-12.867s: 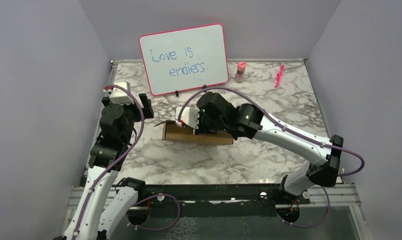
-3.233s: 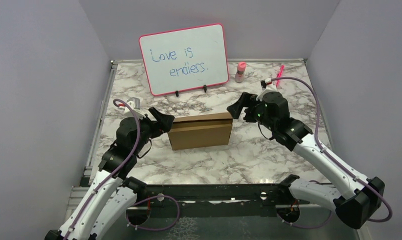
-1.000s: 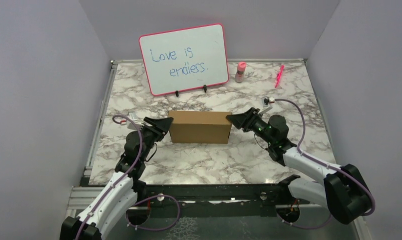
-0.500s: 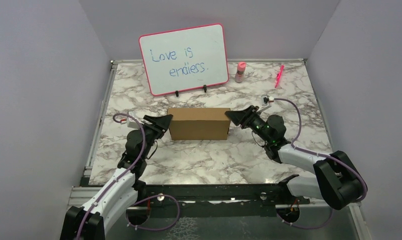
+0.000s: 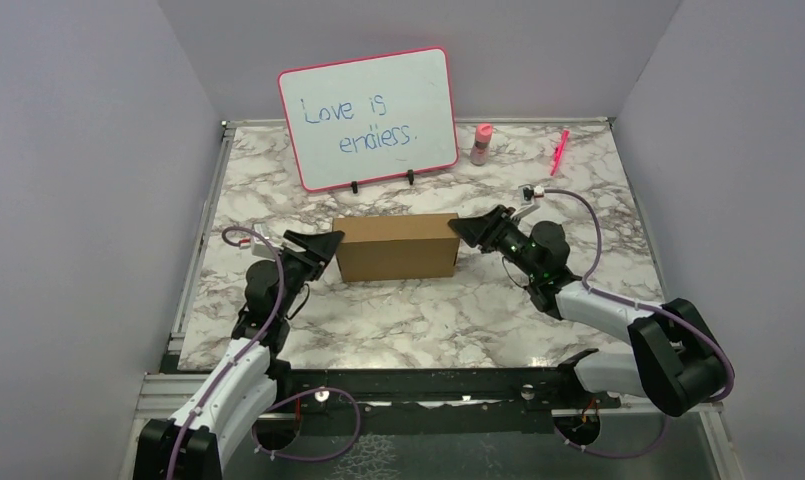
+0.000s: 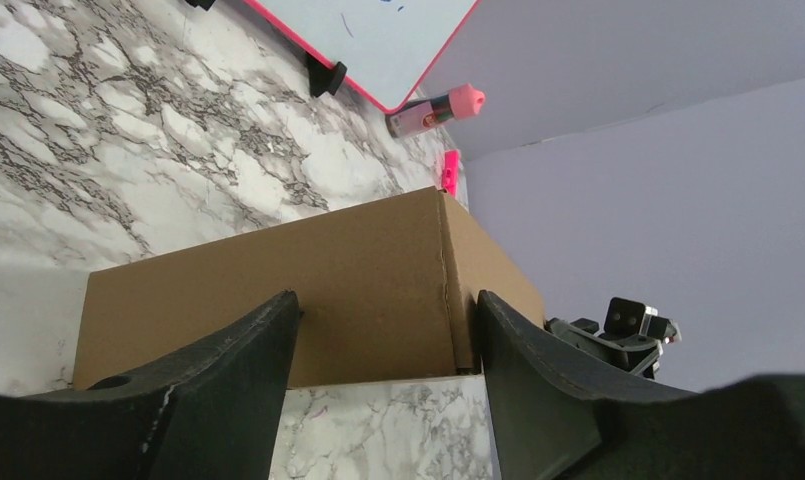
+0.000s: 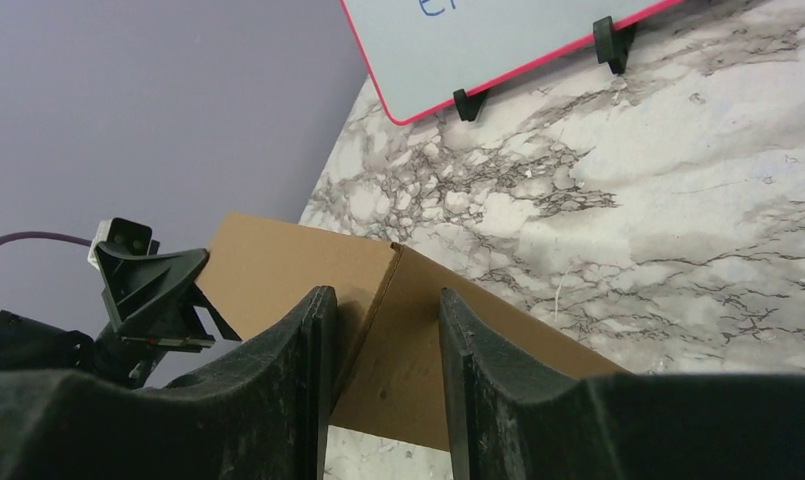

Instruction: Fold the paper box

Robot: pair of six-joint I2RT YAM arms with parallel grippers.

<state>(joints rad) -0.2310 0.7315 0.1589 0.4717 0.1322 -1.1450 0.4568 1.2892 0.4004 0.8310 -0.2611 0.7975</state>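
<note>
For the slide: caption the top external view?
Left fingers, open, and right fingers, closed on a corner, flank the closed cardboard box in front of the whiteboard.

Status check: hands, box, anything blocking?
Left hand open at the paper box left end, right hand closed on a corner at its right end. Box closed up, sitting level. Whiteboard behind, apart from it.

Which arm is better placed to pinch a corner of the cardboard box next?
Right, probably. The right gripper is closed on a vertical corner of the paper box; the left gripper gapes wider, with mostly a flat wall before it.
</note>
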